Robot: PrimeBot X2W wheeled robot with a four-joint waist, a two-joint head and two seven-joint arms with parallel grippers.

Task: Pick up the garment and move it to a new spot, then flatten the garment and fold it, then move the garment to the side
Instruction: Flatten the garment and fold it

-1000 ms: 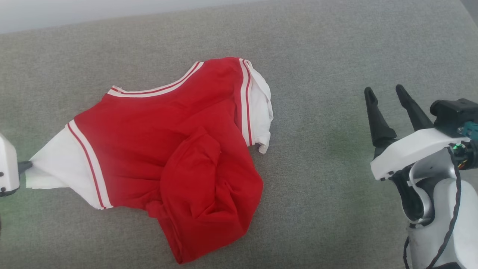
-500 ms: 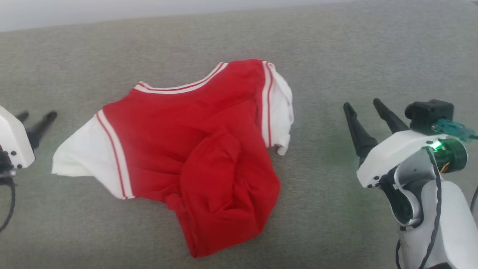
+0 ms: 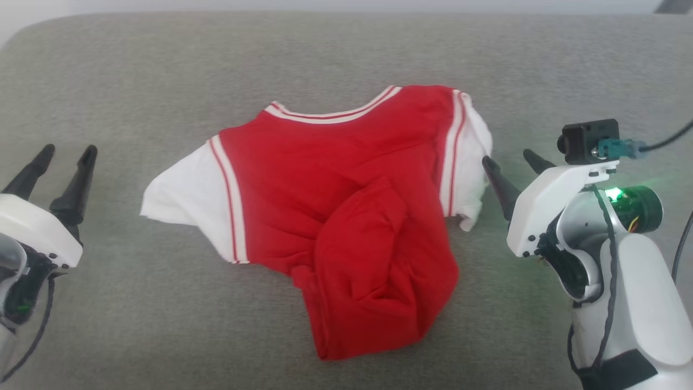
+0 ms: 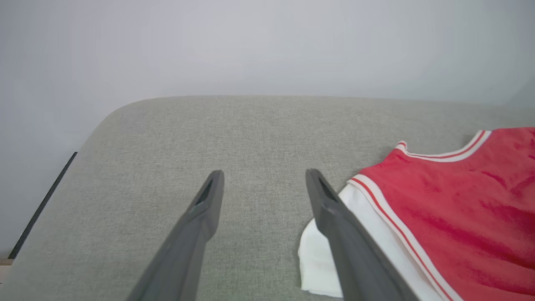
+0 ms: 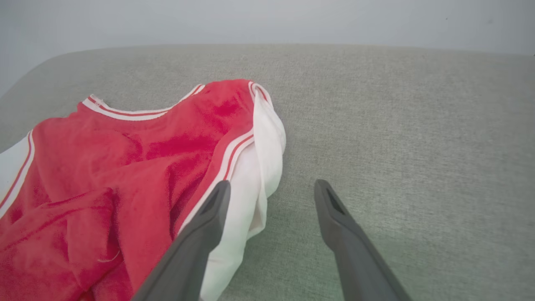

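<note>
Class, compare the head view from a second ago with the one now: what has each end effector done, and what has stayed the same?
The left end effector has let go of the white sleeve of the garment, opened and drawn clear of it. The right end effector, open throughout, has come close beside the other sleeve. The camera shifted too. The garment stays crumpled, lower part bunched, on the grey fabric surface.

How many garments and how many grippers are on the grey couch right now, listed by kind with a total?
garment: 1
grippers: 2 (left gripper, right gripper)
Total: 3
</note>
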